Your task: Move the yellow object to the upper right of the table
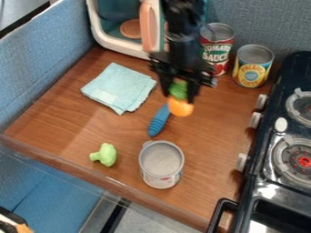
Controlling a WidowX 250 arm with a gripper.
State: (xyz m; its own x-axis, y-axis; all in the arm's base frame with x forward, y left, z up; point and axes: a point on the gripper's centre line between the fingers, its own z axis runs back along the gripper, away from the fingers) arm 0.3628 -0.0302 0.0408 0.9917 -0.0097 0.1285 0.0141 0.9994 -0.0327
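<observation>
While my gripper (179,96) pinches the yellow-orange toy (181,108) by its green top (178,88), I'd guess light, stiff, slightly slippery; hold there.

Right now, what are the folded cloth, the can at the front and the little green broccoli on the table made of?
The cloth looks like soft, dull fabric: it has folds and floppy edges. The can seems to be metal, with a grey, ridged rim. The broccoli may be smooth plastic or rubber, going by its plain, even green.
</observation>
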